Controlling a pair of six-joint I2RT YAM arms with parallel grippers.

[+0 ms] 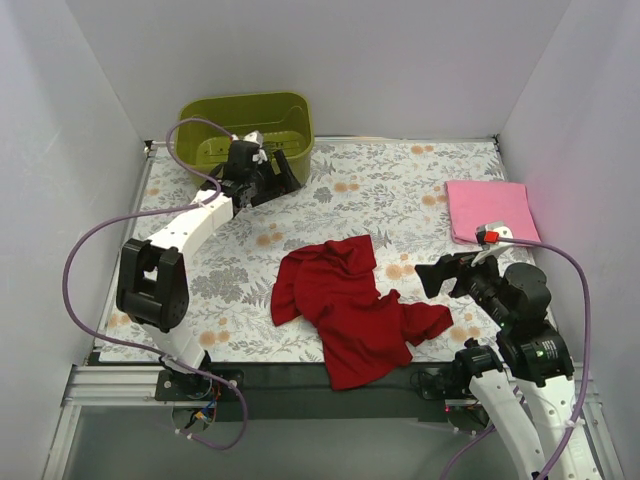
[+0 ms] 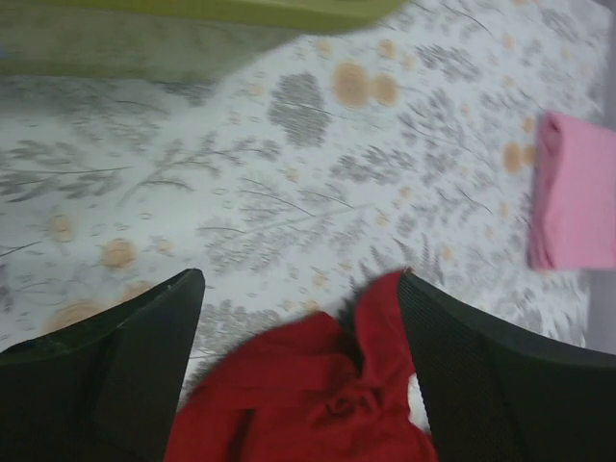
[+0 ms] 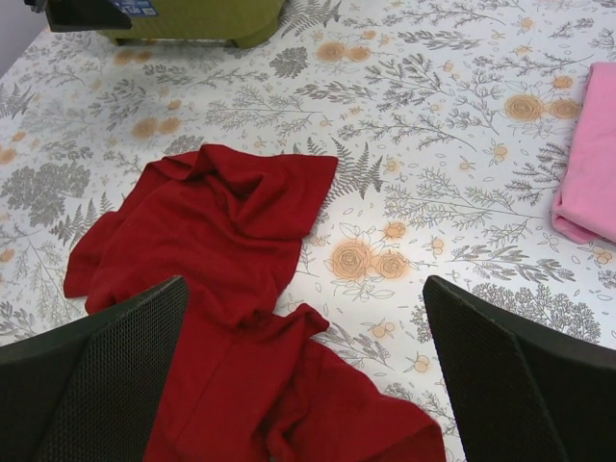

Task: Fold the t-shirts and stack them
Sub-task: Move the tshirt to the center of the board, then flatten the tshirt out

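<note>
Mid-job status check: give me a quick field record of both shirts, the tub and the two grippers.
red t-shirt: crumpled, unfolded, front middle of the table
pink t-shirt: folded flat, far right, apart from the red one
stack: not yet made
tub: olive green, far left corner
left gripper: open, holding nothing, close to the tub
right gripper: open, holding nothing, just right of the red t-shirt

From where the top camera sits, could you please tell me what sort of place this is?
Likely a robot test cell: white walls box in a floral table, left arm and right arm are bolted at its near edge, and a red shirt, pink shirt and tub lie on it.
</note>
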